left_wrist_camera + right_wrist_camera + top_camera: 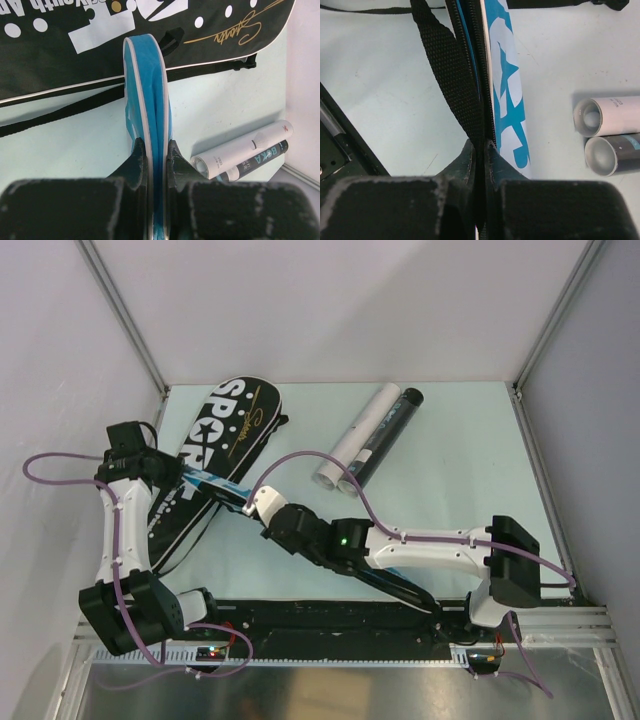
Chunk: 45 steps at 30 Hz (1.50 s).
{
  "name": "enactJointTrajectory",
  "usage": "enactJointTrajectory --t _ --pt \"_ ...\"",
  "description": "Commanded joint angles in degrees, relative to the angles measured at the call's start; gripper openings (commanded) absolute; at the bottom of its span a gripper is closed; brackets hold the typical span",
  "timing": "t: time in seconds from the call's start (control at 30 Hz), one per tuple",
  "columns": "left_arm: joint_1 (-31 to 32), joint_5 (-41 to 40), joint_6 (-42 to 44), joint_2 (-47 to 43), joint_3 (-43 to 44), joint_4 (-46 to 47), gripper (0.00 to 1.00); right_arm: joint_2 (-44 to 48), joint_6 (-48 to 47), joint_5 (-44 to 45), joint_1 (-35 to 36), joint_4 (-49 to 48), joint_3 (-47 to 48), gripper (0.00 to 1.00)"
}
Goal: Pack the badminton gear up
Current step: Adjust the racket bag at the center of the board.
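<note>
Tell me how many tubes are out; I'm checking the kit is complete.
2. The white tube lies far back on the table; the black tube lies against its right side. The black cover could hide more.

bare desk [380,100] wide open left of the right jaws, two tubes [615,117] parked on their right, black cover [50,55] blocking straight ahead of the left jaws

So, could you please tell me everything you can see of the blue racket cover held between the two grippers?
The blue cover is soft fabric, blue with white lettering, white piping, a black zipper and a black webbing strap. It is held on edge, the left gripper pinching its piped rim and the right gripper shut on its zipper edge. Its left end is above the black cover.
</note>
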<state>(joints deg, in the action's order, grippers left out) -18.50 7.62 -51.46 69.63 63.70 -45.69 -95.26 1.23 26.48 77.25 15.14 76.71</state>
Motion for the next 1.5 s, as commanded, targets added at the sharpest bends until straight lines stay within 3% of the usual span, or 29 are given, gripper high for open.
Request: enactJointTrajectory --t 0.0,0.1,0.23,0.37,0.43,0.53,0.6,0.8,0.93,1.1,1.47 --pt "-0.3 -4.6 1.5 -1.4 -0.1 3.2 0.00 3.2 -0.4 1.3 -1.9 -9.7 1.1 0.07" --pt "-0.2 -4.6 1.5 -1.5 -0.2 3.2 0.00 3.1 -0.3 0.2 -1.9 -10.6 1.2 0.17" --pt "-0.2 -4.7 1.4 -1.4 0.0 3.2 0.00 3.4 -0.7 -2.0 -1.3 -11.6 1.2 0.10" --pt "0.3 -4.5 0.9 -1.0 0.4 3.2 0.00 3.8 -0.6 -2.2 -1.1 -12.2 1.2 0.28" --pt "0.5 -4.5 0.9 -0.9 0.6 3.2 0.00 3.8 -0.6 -2.1 -1.0 -12.3 1.3 0.22" --pt "0.9 -4.7 0.7 -0.8 0.9 3.2 0.00 4.3 -0.6 -2.9 -0.9 -12.2 1.3 0.05" --pt "1.1 -4.8 0.5 -0.7 1.0 3.2 0.00 4.5 -0.8 -3.4 -0.9 -12.2 1.3 0.01" --pt "2.5 -5.4 0.5 -1.1 0.6 3.2 0.00 3.7 -0.8 -0.8 -3.5 -16.0 1.3 0.00" --pt "3.2 -6.3 0.7 -1.4 -0.3 3.2 0.00 3.0 -1.6 -8.0 -6.9 -19.4 2.9 0.00" --pt "3.6 -6.7 0.8 -1.0 -0.8 3.3 0.00 2.8 -6.1 -8.7 -5.9 -26.6 3.9 0.00" --pt "4.8 -7.0 1.6 -1.1 -2.8 4.3 0.00 -0.3 1.0 -14.5 -10.7 -41.1 4.1 0.00"
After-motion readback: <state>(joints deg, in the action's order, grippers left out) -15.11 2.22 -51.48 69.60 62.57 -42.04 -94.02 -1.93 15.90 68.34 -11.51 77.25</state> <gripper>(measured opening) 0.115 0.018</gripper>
